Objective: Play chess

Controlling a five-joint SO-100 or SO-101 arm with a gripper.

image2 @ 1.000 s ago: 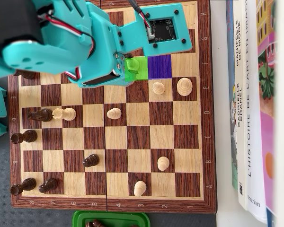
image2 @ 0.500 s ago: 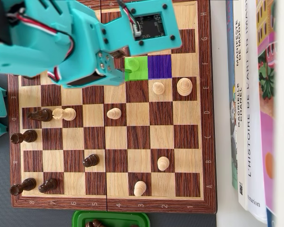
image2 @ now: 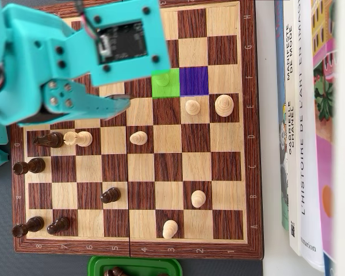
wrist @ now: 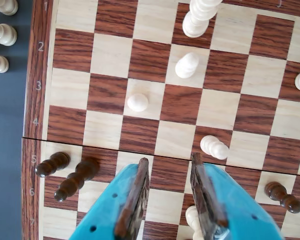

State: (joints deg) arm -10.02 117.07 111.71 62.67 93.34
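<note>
- In the overhead view we see a white book (image2: pixel 303 132) lying right of the board, its spine reading "L'HISTOIRE DE L'ART EN IMAGES".
- We see a second book (image2: pixel 324 86) beside it, its cover pink and green.
- We see a dark grey surface (wrist: pixel 7 150) beyond the board's edge in the wrist view.

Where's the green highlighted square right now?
In the overhead view, the green highlighted square sits in the board's upper middle, directly left of the purple highlighted square, with a light piece on it.

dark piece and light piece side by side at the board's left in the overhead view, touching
Cannot tell: in the overhead view the dark piece and light piece overlap, with no gap showing.
</note>
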